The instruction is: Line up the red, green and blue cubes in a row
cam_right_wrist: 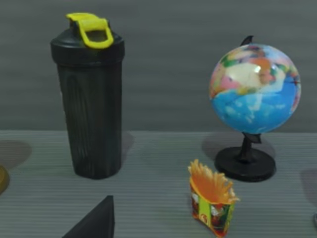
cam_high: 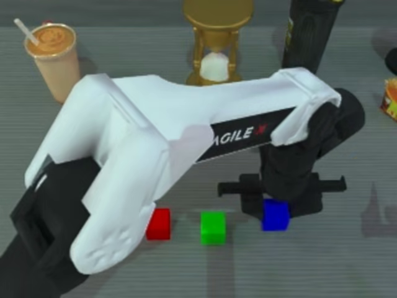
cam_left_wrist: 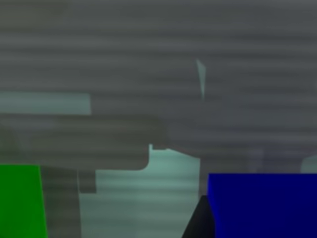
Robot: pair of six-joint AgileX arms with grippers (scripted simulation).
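Three cubes lie near the front of the table in the top view: the red cube [cam_high: 158,223] on the left, the green cube [cam_high: 213,227] in the middle and the blue cube [cam_high: 275,215] on the right. My left arm reaches across the table, and its gripper [cam_high: 276,203] is shut on the blue cube, held slightly farther back than the other two. In the left wrist view the blue cube [cam_left_wrist: 262,206] presses against one dark finger [cam_left_wrist: 200,220], with the green cube [cam_left_wrist: 20,201] beside it. My right arm is parked outside the top view; only a dark part of its gripper [cam_right_wrist: 96,223] shows.
Along the back stand a drink cup with a straw [cam_high: 54,59], a golden hourglass [cam_high: 217,43] and a black shaker bottle [cam_high: 307,34]. A fries box [cam_high: 389,99] sits at the right edge. The right wrist view also shows a globe [cam_right_wrist: 254,89].
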